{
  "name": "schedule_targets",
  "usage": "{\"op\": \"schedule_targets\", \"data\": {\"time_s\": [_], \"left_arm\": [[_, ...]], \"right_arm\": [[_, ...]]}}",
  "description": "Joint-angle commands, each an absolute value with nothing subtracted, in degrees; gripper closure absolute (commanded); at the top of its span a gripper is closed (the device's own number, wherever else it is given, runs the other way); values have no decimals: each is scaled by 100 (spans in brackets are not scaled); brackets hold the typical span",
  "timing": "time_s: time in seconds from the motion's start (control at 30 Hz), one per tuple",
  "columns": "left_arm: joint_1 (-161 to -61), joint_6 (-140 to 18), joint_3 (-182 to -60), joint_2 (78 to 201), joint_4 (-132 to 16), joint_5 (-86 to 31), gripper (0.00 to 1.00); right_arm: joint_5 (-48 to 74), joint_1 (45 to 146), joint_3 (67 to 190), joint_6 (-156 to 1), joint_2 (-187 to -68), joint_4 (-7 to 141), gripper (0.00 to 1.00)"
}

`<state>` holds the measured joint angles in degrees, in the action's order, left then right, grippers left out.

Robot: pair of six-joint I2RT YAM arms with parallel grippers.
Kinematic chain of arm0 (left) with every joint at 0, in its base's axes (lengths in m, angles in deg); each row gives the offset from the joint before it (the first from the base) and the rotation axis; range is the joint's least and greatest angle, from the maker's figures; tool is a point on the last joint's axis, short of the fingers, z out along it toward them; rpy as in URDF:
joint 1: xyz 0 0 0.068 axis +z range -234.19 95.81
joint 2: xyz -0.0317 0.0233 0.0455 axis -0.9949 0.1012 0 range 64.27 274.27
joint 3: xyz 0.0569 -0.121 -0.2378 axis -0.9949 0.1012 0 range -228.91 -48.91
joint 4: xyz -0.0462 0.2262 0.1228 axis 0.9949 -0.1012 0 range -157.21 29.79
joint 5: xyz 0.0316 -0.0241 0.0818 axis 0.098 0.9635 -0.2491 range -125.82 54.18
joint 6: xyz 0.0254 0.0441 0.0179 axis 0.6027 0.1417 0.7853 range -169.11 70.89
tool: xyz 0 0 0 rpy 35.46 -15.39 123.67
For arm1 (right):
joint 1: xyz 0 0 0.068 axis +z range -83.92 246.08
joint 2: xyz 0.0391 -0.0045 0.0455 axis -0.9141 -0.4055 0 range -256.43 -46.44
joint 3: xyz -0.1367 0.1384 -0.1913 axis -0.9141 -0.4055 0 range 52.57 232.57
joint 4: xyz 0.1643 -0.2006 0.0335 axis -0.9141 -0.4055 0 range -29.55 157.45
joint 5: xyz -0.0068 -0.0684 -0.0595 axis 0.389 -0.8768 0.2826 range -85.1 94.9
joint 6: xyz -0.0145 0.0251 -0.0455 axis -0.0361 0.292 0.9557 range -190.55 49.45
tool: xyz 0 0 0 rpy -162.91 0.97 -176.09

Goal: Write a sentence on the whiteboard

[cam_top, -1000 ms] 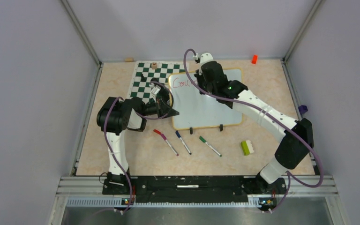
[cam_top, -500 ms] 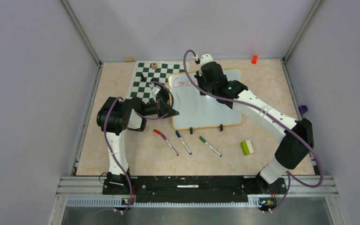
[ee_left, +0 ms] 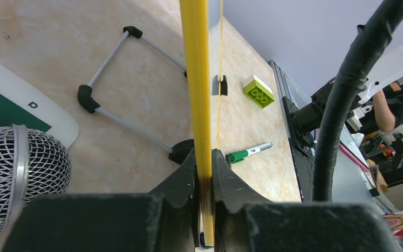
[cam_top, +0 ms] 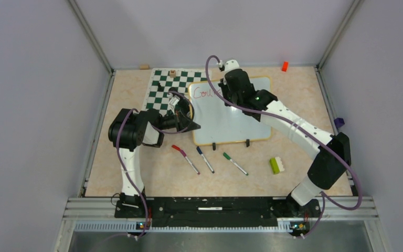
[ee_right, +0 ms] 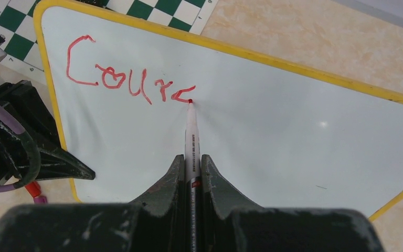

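The whiteboard [cam_top: 231, 118] stands at a slant on the table with its yellow rim [ee_right: 304, 73] showing in the right wrist view. Red letters "Cour" plus a partial stroke [ee_right: 131, 79] run along its upper left; they also show in the top view [cam_top: 203, 93]. My right gripper [ee_right: 191, 160] is shut on a white red-tipped marker [ee_right: 191, 134] whose tip touches the board at the end of the last stroke. My left gripper [ee_left: 203, 157] is shut on the board's yellow rim [ee_left: 197, 79] at its left edge [cam_top: 191, 123].
A green-and-white chessboard mat [cam_top: 162, 89] lies under the board's left side. Red [cam_top: 184, 158], blue [cam_top: 205, 159] and green [cam_top: 235, 163] markers lie in front of the board. A green-and-white brick [cam_top: 277, 165] sits to the right, and a microphone head [ee_left: 16, 168] is near the left gripper.
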<state>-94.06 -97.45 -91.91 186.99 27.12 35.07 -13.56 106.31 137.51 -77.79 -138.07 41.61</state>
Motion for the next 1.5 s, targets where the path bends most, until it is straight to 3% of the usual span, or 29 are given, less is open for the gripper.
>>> {"op": "schedule_targets", "data": {"time_s": [0.0, 1.1, 1.47], "left_arm": [[-9439, -9277, -9123, 18539, 3252, 3671, 96], [-9439, -9271, -9119, 18529, 3250, 3666, 96], [-9439, -9282, -9119, 18534, 3259, 3662, 96]], "right_arm": [[-1840, 10501, 14071, -7740, -13987, 4209, 100], [-1648, 10501, 13616, -7805, -13551, 3961, 100], [-869, 10370, 13795, -7809, -13179, 4135, 100]]}}
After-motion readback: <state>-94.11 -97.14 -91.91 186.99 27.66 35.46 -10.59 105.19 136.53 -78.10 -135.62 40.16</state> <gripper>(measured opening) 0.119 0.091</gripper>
